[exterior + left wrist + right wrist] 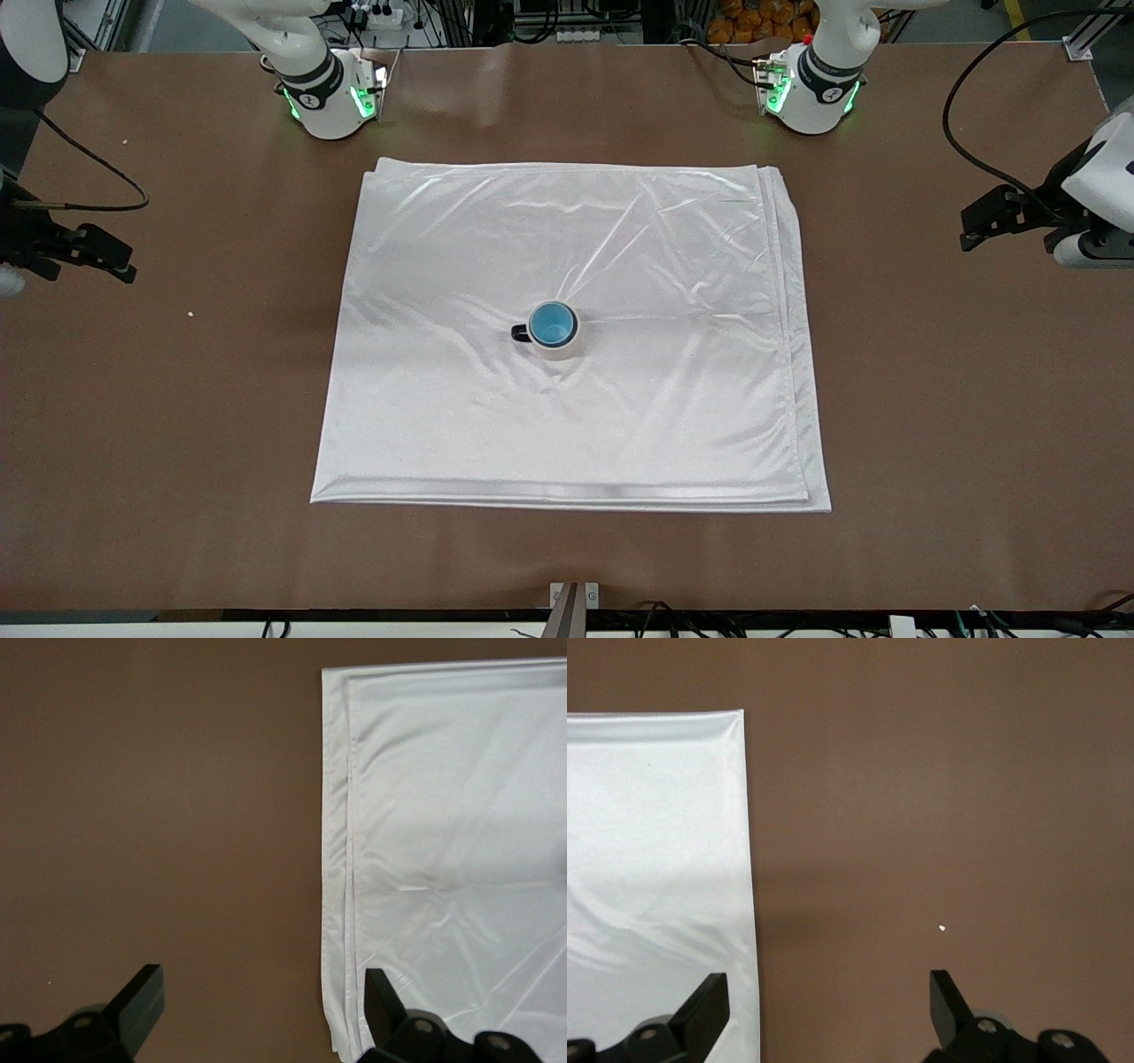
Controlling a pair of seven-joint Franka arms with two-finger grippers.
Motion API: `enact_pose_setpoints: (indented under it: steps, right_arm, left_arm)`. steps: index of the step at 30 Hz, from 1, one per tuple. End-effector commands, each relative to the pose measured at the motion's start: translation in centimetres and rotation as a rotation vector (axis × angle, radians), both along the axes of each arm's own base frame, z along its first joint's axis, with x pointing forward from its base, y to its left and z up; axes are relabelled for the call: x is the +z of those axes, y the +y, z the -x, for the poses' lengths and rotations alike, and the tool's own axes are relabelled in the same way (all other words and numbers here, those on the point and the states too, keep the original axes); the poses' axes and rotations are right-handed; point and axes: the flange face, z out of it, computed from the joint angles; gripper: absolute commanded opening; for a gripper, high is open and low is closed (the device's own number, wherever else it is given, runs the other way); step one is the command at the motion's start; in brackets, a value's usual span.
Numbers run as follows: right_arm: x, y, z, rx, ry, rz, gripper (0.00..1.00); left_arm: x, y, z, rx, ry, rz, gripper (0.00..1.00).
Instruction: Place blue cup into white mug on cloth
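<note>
The blue cup [553, 322] stands upright inside the white mug [556, 349], whose dark handle points toward the right arm's end of the table. The mug stands near the middle of the white cloth [620, 416]. My left gripper [967, 229] is open and empty over bare table past the cloth's edge at the left arm's end. In the left wrist view the gripper [263, 1001] hangs over the cloth's edge [443, 859]. My right gripper [120, 261] is open and empty over bare table at the right arm's end. In the right wrist view it [828, 1001] hangs beside the cloth [656, 859].
The brown table [930, 425] surrounds the cloth on all sides. A small white crumb [190, 314] lies on the table near the right gripper and also shows in the right wrist view [942, 927]. A black cable [961, 133] loops over the table near the left arm.
</note>
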Motion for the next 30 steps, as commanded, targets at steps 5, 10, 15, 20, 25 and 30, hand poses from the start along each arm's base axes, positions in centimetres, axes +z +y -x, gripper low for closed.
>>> enact_pose_setpoints:
  steps: [5, 10, 15, 20, 25, 30]
  right_arm:
    - [0.51, -0.24, -1.22, -0.017, -0.006, -0.016, 1.00]
    - [0.34, -0.23, -1.18, -0.021, -0.002, -0.016, 1.00]
    - [0.34, -0.15, -1.19, -0.021, -0.002, -0.016, 1.00]
    - [0.27, -0.23, -1.17, -0.022, 0.000, -0.016, 1.00]
    - [0.15, -0.14, -1.12, -0.021, 0.006, -0.017, 1.00]
    - [0.03, -0.22, -1.05, -0.023, 0.012, -0.017, 1.00]
  left_arm:
    - [0.51, -0.62, 0.62, -0.031, 0.022, 0.001, 1.00]
    - [0.34, -0.74, 0.54, -0.030, 0.026, 0.011, 1.00]
    - [0.43, -0.65, 0.57, -0.030, 0.024, 0.011, 1.00]
    - [0.34, -0.66, 0.53, -0.030, 0.026, 0.011, 1.00]
    - [0.42, -0.69, 0.58, -0.029, 0.025, 0.014, 1.00]
    - [0.34, -0.61, 0.53, -0.027, 0.026, 0.014, 1.00]
